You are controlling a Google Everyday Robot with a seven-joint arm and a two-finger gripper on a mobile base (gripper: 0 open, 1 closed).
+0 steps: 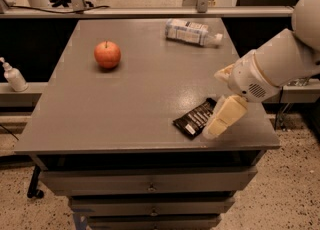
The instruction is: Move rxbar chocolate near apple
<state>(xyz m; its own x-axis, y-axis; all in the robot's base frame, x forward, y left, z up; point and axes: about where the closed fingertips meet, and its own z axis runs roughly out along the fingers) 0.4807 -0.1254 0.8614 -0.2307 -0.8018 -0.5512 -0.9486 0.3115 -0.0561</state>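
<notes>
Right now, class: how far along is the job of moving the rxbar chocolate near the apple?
Done: nothing yet. The rxbar chocolate lies by the near edge of the table, well apart from the apple. In hand: the tool is at the bar's end; contact cannot be told. Left: grasp the bar, carry it across, set it beside the apple.

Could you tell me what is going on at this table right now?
A one-armed robot has its gripper at the right end of the rxbar chocolate, near the front right corner of the table. The bar lies flat, not yet lifted; whether the gripper touches it is unclear. The apple sits at the back left, and a plastic bottle lies on its side at the back.
</notes>
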